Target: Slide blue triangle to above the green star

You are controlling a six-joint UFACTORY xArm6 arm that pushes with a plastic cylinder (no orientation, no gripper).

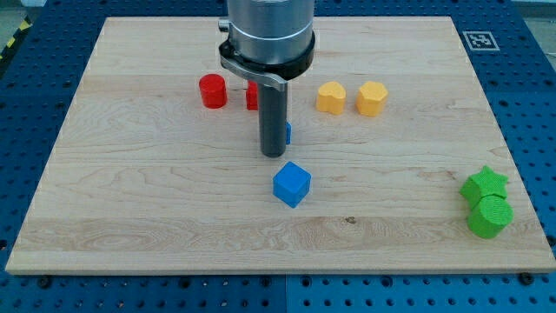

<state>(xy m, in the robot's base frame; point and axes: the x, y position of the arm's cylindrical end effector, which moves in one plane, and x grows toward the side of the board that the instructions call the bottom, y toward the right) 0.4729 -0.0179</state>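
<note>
The blue triangle (287,133) is almost wholly hidden behind my rod; only a sliver shows at the rod's right edge. My tip (274,155) rests on the board just left of and in front of it, touching or nearly so. The blue cube (292,184) lies below and slightly right of the tip, apart from it. The green star (484,183) sits at the view's far right, with the green cylinder (489,216) touching it from below.
A red cylinder (212,90) stands up and left of the tip. A red star (252,96) is mostly hidden behind the rod. Two yellow blocks (330,97) (372,98) sit side by side to the upper right. The board's right edge is near the green blocks.
</note>
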